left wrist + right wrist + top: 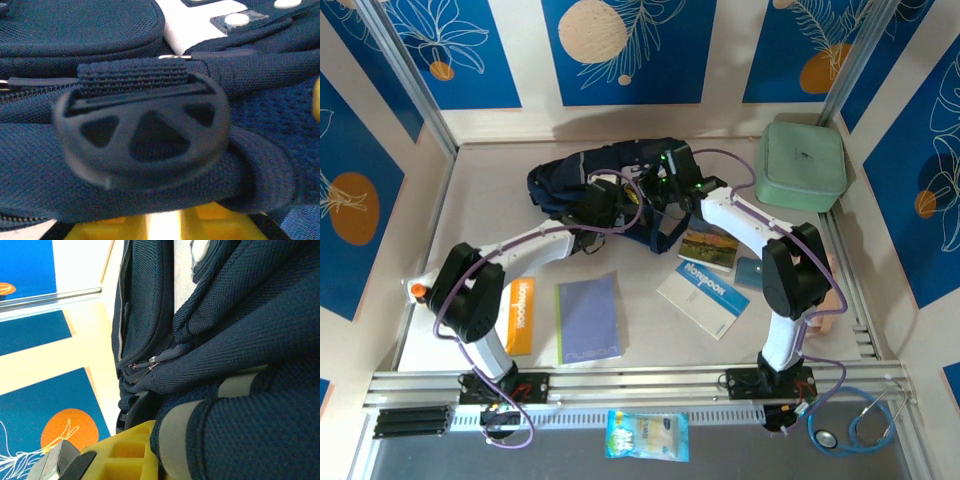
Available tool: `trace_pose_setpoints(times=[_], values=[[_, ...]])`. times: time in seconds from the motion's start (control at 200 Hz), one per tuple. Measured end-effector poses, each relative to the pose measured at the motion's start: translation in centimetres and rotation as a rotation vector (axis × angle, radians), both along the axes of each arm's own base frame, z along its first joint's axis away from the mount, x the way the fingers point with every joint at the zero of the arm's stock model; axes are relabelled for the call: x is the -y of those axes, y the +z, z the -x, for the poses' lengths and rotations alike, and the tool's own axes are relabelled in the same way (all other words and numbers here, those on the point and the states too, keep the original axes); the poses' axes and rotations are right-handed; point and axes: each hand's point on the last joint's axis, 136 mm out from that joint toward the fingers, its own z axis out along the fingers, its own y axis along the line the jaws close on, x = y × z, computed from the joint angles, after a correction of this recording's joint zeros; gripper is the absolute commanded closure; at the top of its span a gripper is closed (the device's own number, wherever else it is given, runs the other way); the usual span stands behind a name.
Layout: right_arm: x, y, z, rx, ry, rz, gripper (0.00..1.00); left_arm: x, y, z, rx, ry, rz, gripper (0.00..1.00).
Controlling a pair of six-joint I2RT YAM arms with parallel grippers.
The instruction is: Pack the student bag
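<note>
The round black plastic buckle [142, 135] is crowding the left gripper [165, 227], whose jaw state I cannot tell, while the right gripper [135, 452] is clenching the navy fabric student bag [555, 180], which may slip free if tugged.

The student bag [556, 186] lies slumped and crumpled, well to the left of the pale green zip case [802, 165] and about level with it. It is navy blue, part woven fabric and part mesh, lying on its side rather than standing. Black straps [661, 236] loop out from the end nearer the case, trailing toward the near edge. Close up, 1 round black plastic buckle [142, 132] with cut-out openings rests flat on the fabric, ribbed black webbing [132, 75] threaded through its slot. Small white marks [237, 19] dot a dark panel behind it. Elsewhere a zip slider [154, 361] sits between bunched folds, with grey-white stripes [235, 385] curving across the cloth below.
</note>
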Motion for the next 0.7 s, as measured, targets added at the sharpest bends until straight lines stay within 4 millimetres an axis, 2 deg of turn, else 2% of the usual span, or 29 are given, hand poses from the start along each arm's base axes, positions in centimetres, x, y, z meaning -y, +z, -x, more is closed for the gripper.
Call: trace_pose_setpoints(times=[0.125, 0.305, 0.435, 0.565, 0.7], values=[[0.0, 0.0, 0.0, 0.009, 0.006, 0.006, 0.91, -0.2, 0.0, -0.1, -0.001, 0.006, 0.002, 0.93], [0.4, -0.3, 0.0, 0.016, 0.014, 0.024, 0.91, -1.0, -0.7, 0.9, -0.013, -0.013, 0.002, 0.96], [0.5, -0.4, 0.0, 0.021, 0.024, 0.037, 0.91, -3.3, -0.4, 1.9, -0.021, -0.032, 0.010, 1.00], [0.5, -0.5, 0.1, 0.031, 0.040, 0.045, 0.91, -6.2, 0.2, 2.0, -0.027, -0.032, 0.055, 1.00], [0.4, -0.5, 0.3, 0.047, 0.064, 0.056, 0.91, -8.7, 0.0, 1.8, -0.052, -0.049, 0.081, 1.00]])
